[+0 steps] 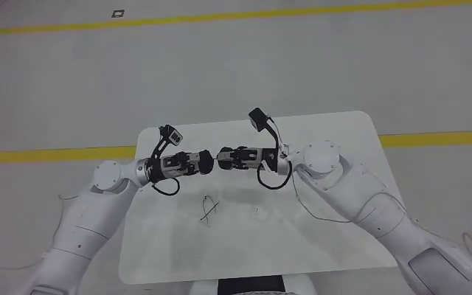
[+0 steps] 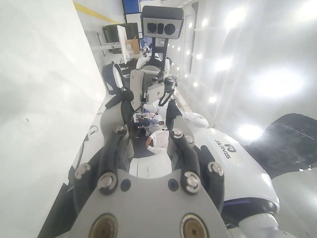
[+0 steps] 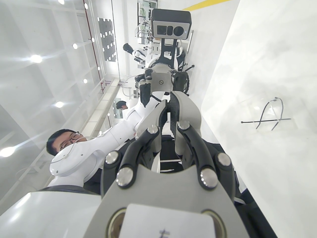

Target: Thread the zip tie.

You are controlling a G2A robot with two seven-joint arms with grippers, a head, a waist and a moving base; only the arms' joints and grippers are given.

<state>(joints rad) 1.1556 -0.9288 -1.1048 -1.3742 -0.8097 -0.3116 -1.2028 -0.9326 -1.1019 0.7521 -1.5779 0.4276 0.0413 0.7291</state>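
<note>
Top: I had two arms meeting nose to nose over the table (image 1: 332, 221). The left gripper (image 1: 200, 162) and right gripper (image 1: 225, 158) sat just beside each other. Some zip ties (image 1: 209, 208) lay loose on the table, on the robot's side of the grippers, and neither gripper touched them. One pale speck (image 1: 255, 209) sat near the ties, too small for me to identify. Two yellow lines (image 1: 221, 16) crossed the floor beyond the table.

Left wrist: the left gripper (image 2: 149, 101) had its two fingers (image 2: 126, 110) well apart. Its jaws were open with nothing held. The right gripper (image 2: 148, 82) faced it head on, and the table (image 2: 37, 75) ran along one side, clear of both.

Right wrist: the right gripper (image 3: 169, 100) had its two fingers (image 3: 178, 110) drawn together. Its jaws were closed and held a thin black zip tie. The other zip ties (image 3: 268, 117) were black and crossed in one small pile on the table (image 3: 260, 63), apart from the gripper. One lay straight, with curved strands arching over it. I counted at least two ties in the pile, but couldn't tell whether the curved part was one tie or two.
</note>
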